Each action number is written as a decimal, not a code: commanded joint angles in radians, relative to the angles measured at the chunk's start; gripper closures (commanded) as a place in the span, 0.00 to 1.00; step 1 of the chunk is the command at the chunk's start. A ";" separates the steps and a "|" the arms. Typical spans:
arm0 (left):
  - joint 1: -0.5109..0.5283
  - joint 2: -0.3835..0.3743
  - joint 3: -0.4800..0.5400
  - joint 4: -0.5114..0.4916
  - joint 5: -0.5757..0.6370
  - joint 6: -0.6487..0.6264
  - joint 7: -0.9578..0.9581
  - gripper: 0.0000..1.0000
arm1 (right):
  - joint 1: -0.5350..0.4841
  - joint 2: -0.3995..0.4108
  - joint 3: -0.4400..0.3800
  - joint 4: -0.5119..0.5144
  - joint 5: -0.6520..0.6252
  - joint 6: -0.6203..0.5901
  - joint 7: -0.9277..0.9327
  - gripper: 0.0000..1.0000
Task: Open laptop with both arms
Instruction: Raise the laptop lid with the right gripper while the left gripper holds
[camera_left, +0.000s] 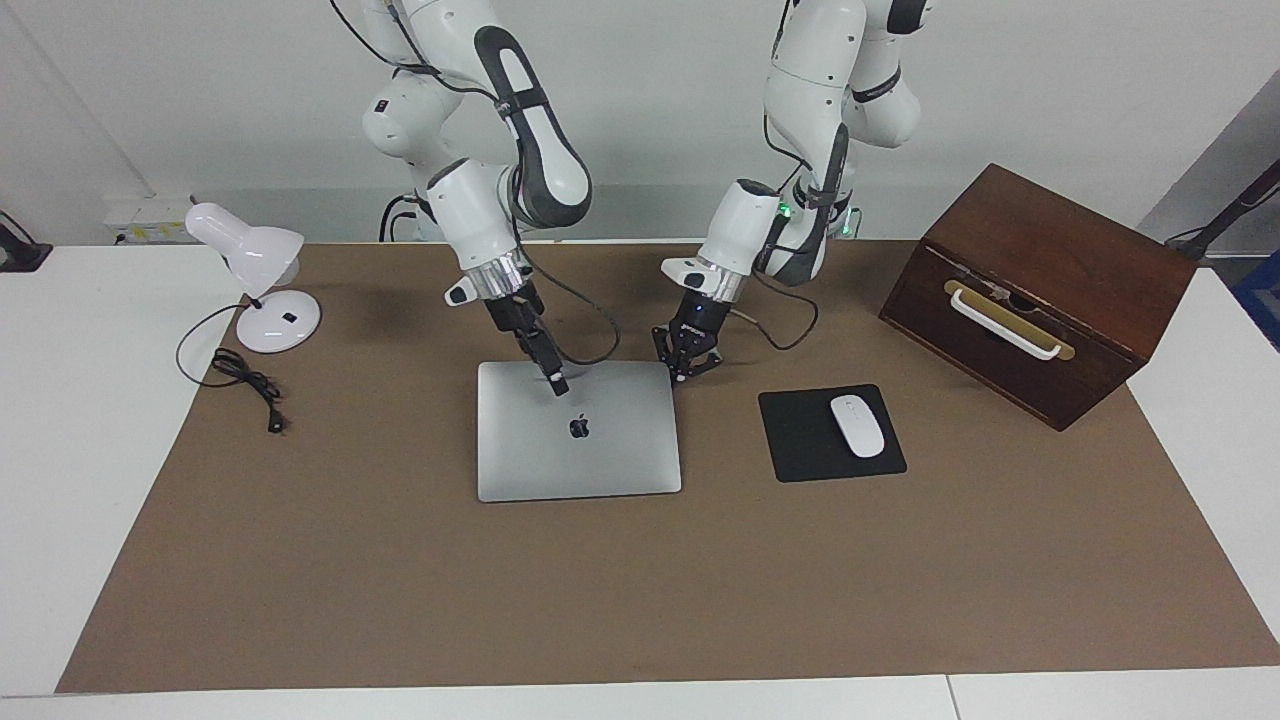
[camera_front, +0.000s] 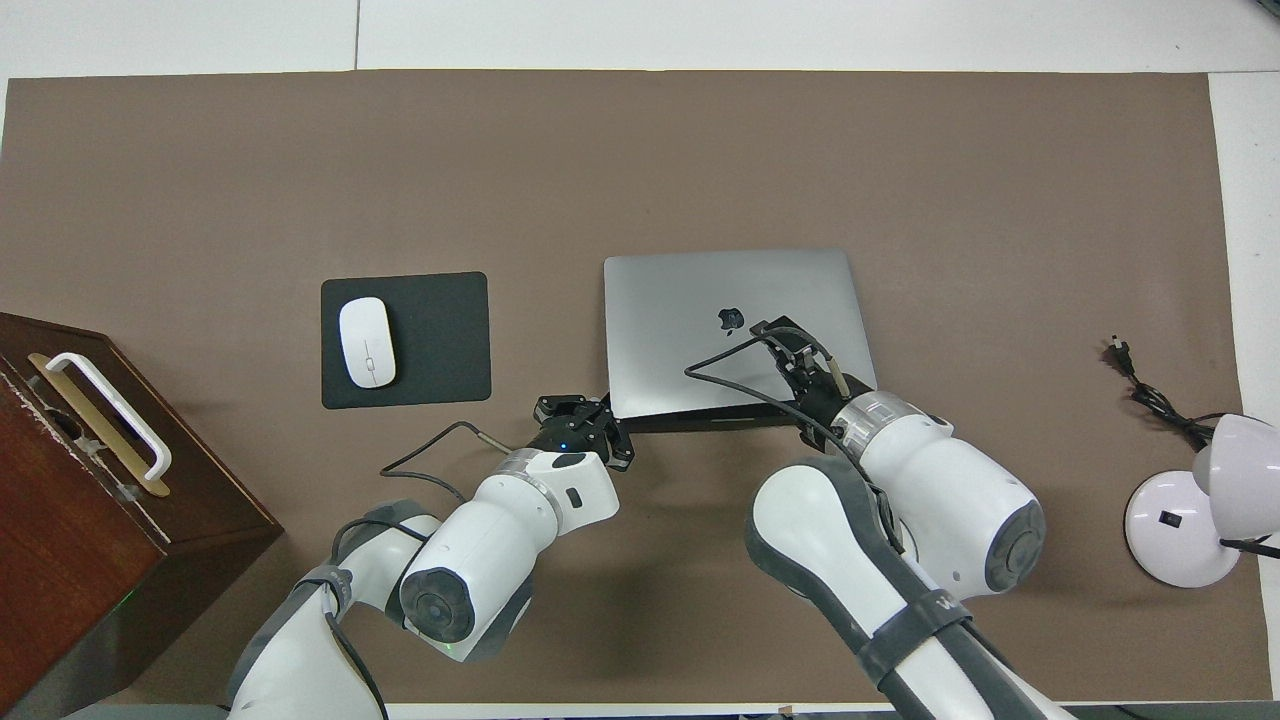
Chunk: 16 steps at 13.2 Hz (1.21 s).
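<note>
With fingertips pinched together on nothing, the left gripper (camera_left: 682, 375) is sitting at the thin silver-grey metal laptop (camera_left: 578, 432)'s robot-side corner. The right gripper (camera_left: 559, 386) is at the lid; I cannot tell its finger spacing. The laptop is lying beside the black mouse pad (camera_left: 831, 433).

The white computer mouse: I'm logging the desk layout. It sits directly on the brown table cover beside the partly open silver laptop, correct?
Not quite. The white computer mouse lies on the black rectangular mouse pad, not directly on the brown table cover. It is beside the partly open silver laptop. The overhead view shows this.
</note>
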 joint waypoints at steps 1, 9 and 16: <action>0.002 0.090 -0.006 0.054 0.082 0.015 -0.011 1.00 | -0.018 0.032 -0.016 0.087 0.043 -0.037 -0.062 0.00; 0.029 0.099 -0.006 0.053 0.121 0.015 -0.011 1.00 | -0.018 0.032 -0.019 0.090 0.043 -0.039 -0.062 0.00; 0.035 0.098 -0.006 0.036 0.121 0.015 -0.011 1.00 | -0.027 0.033 -0.017 0.093 0.043 -0.048 -0.063 0.00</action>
